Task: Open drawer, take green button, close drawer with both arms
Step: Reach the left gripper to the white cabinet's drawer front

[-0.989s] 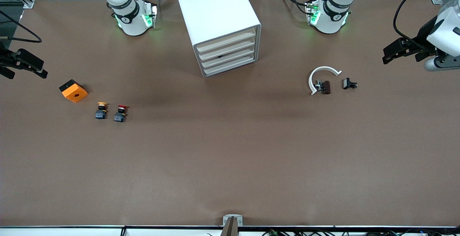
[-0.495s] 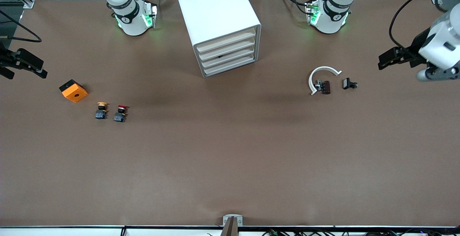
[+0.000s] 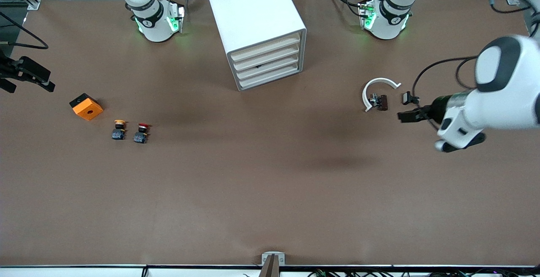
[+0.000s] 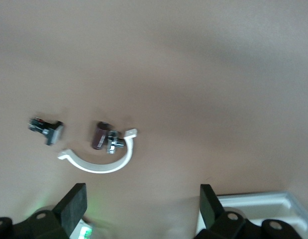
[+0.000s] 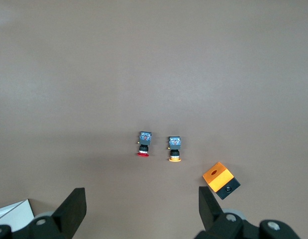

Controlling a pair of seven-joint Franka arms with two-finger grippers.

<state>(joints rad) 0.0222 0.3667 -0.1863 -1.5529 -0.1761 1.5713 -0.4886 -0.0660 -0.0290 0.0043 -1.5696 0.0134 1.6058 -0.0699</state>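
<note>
**Drawer shut, green button unseen, both claws spread and empty**

Drawer fronts [image 3: 266,61] were seen flush in the white cabinet [image 3: 249,11], four cream strips stacked alike, none pulled out; which one was meant could not be told. No green-capped button was found in any view, so it was judged to be shut away inside, which would explain why opening must come first.

The left claw [image 3: 407,116] was held in the air over the bench [image 3: 270,192], just beside a small black clip [image 3: 410,98] and a white curved clamp [image 3: 379,91] with a dark fitting [image 3: 381,102]. Its fingers [image 4: 74,204] were seen well apart with nothing between them. It was pointed mostly down toward the bench, presumably for a reach to the clip or the clamp.

The right claw [image 3: 29,76] was kept at the right arm's end of the bench, waiting, its fingers [image 5: 74,206] likewise spread and empty. Under its camera lay the yellow-capped button [image 3: 119,129], the red-capped button [image 3: 141,133] and an orange block [image 3: 86,106], grouped well apart from the cabinet, evidently distractors to be left alone.
</note>
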